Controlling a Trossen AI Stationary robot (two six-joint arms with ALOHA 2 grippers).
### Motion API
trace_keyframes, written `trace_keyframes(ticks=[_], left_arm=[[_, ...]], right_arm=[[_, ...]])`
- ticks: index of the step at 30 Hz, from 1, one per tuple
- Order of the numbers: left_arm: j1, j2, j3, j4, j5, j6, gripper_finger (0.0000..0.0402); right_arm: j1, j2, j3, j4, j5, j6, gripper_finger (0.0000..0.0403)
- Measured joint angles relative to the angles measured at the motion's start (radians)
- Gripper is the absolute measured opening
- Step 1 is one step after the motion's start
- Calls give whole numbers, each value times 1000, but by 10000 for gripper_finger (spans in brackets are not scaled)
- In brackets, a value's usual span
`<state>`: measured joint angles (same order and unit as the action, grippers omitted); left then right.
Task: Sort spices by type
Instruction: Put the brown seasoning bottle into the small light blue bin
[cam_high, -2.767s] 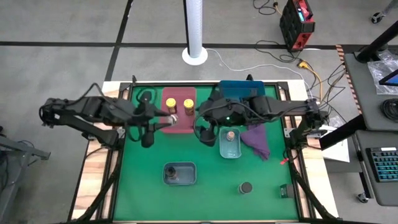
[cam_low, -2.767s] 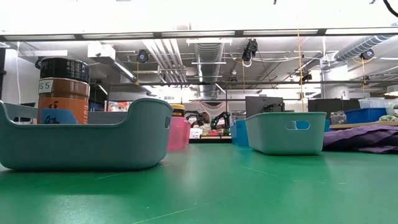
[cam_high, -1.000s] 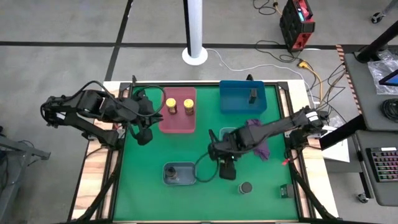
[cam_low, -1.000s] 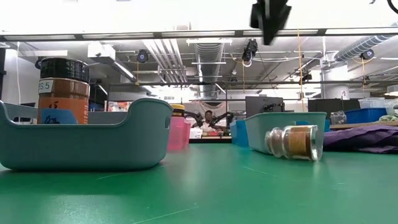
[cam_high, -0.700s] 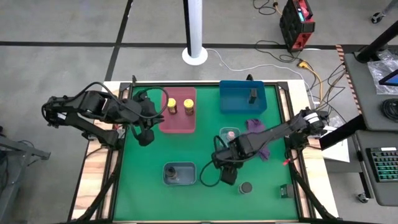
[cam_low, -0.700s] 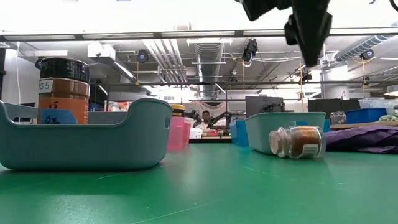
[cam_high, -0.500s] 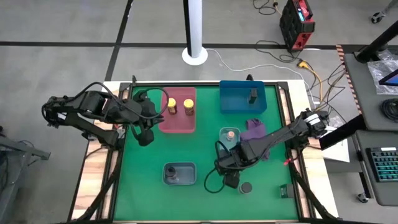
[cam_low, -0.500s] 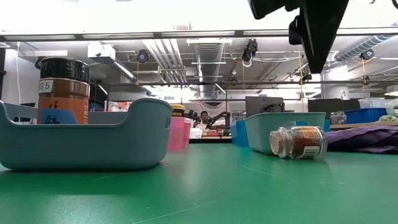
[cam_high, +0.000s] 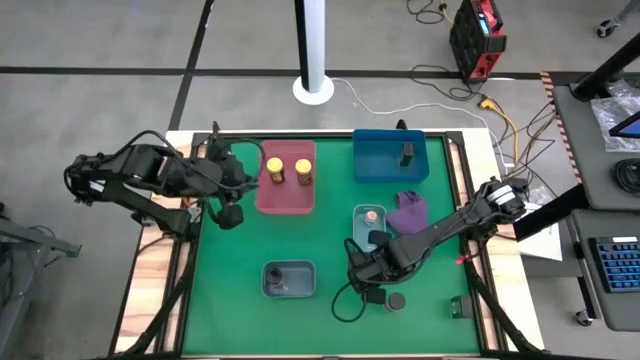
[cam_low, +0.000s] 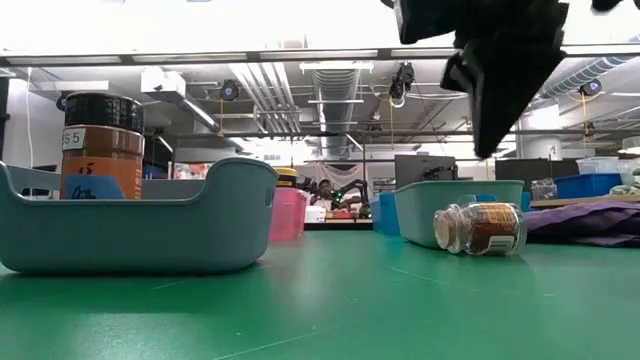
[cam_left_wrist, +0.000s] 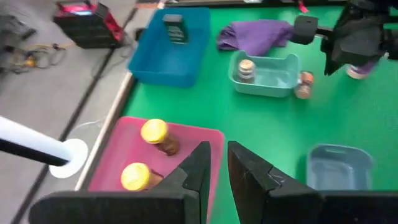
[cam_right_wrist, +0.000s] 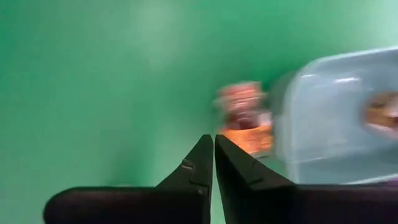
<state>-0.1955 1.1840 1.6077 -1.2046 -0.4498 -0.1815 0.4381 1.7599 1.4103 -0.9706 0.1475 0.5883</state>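
Observation:
My right gripper (cam_high: 374, 292) hangs shut over the green mat, fingers pointing down, between a grey tray (cam_high: 271, 290) and a round dark-lidded jar (cam_high: 396, 301) standing on the mat. A tiny pinkish-tan jar (cam_low: 480, 228) lies on its side on the mat beside the pale tray (cam_low: 412, 212). The shut fingertips (cam_right_wrist: 213, 142) are above and beside the lying jar (cam_right_wrist: 245, 118), clear of it. Another tiny jar (cam_high: 371, 215) stands in that pale tray. My left gripper (cam_high: 228, 215) waits shut at the table's left, beside the pink tray (cam_high: 283, 199).
The pink tray holds two yellow-lidded jars (cam_high: 288, 170). A blue tray (cam_high: 375, 165) at the far edge holds a slim dark jar (cam_high: 406, 154). The grey tray holds a round dark-lidded jar (cam_low: 102, 145). A purple cloth (cam_high: 408, 212) lies right of the pale tray.
My right gripper has moved toward the table's near edge and sunk lower, tipping to point more steeply down beside the round jar. The tiny jar on its side is new on the mat. My left gripper has drawn back a little to the left and closed further.

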Motion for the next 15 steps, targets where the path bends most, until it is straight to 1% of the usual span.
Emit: trace_keyframes(ticks=[2, 3, 10, 15], left_arm=[[0, -22, 0, -1, -45, 1, 39], [0, -36, 0, -1, -67, 1, 39], [0, -132, 0, -1, -211, -40, 39], [0, -178, 0, -1, -249, -60, 39]], right_arm=[[13, 0, -10, 8, 84, 7, 9], [14, 0, -15, 16, 106, 5, 9], [12, 30, -33, 35, 114, -10, 9], [1, 75, -35, 42, 112, -4, 9]])
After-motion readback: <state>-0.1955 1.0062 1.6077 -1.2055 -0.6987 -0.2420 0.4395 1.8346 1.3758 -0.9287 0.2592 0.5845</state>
